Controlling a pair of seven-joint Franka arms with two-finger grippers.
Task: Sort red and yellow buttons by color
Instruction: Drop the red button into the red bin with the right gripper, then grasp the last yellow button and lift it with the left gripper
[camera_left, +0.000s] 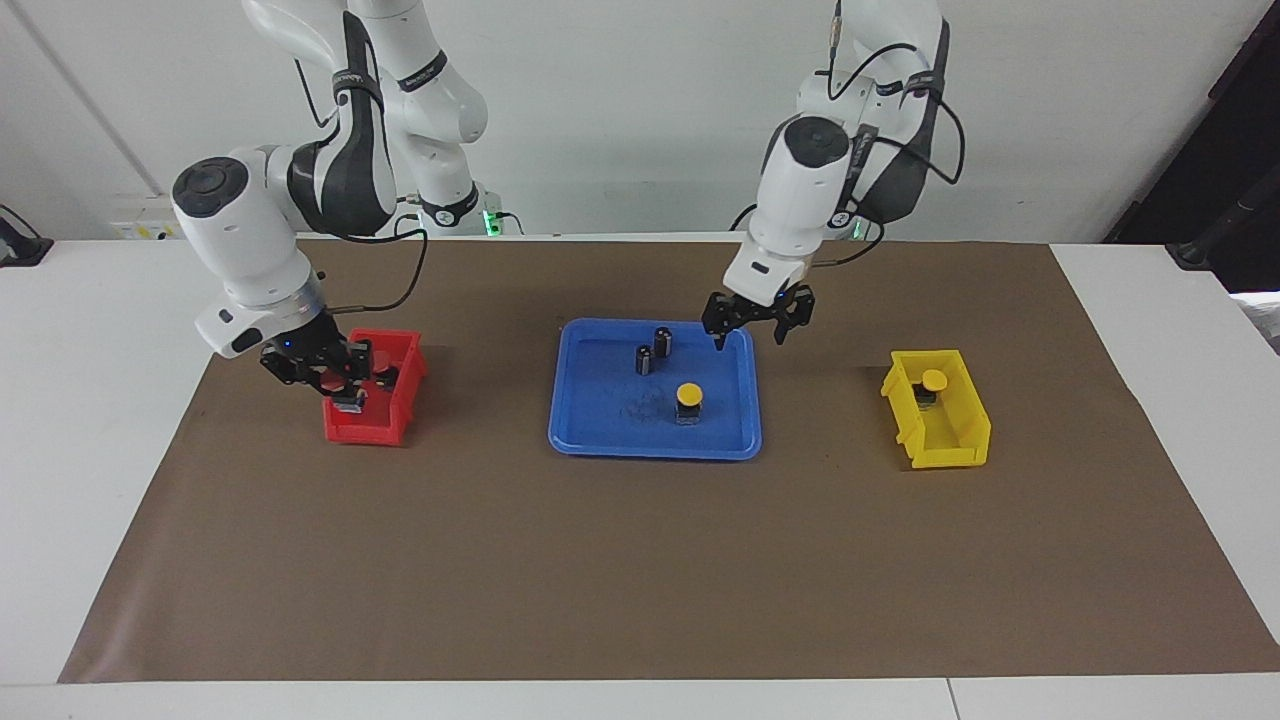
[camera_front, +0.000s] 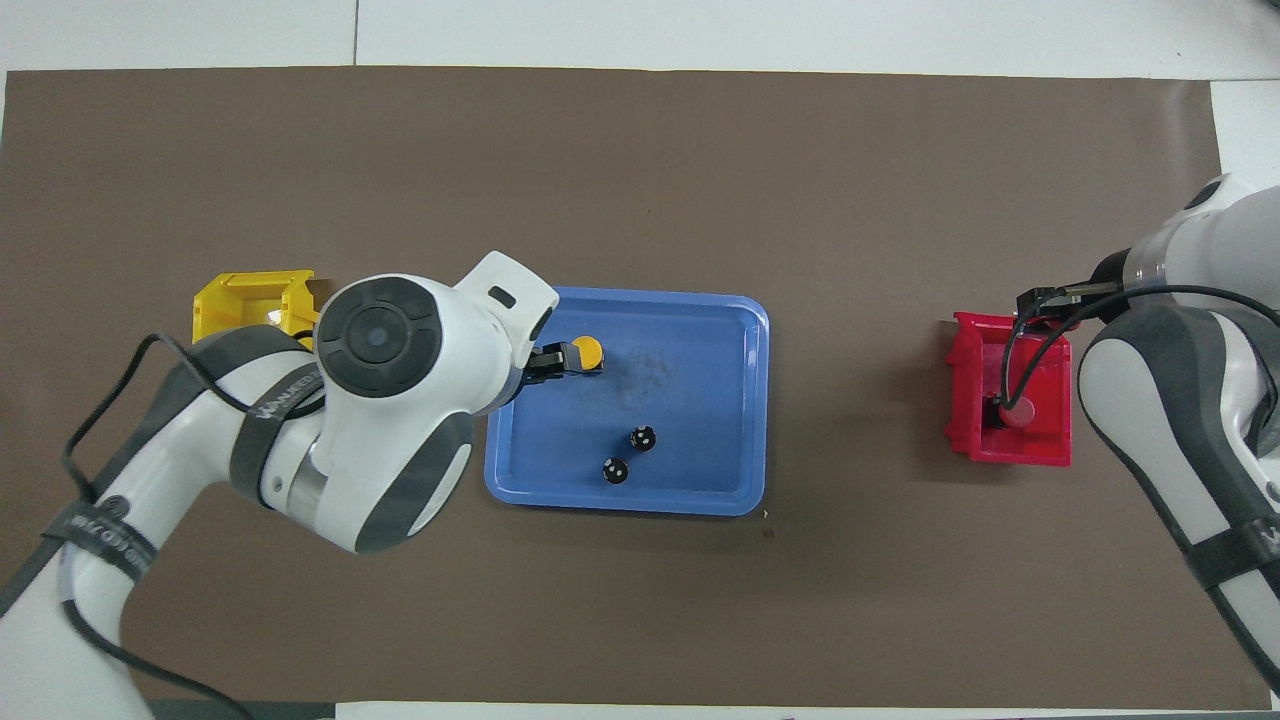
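While the left gripper (camera_left: 757, 318) hangs spread over the blue tray (camera_left: 600, 440), the yellow button (camera_left: 688, 403) on it looks light and rigid; best pinched at its base; right gripper (camera_left: 322, 372) is at the red bin (camera_left: 400, 405), grip unclear

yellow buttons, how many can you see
2. One yellow button stands on the blue tray, farther from the robots than the two dark cylinders. The other sits in the yellow bin. None seems hidden.
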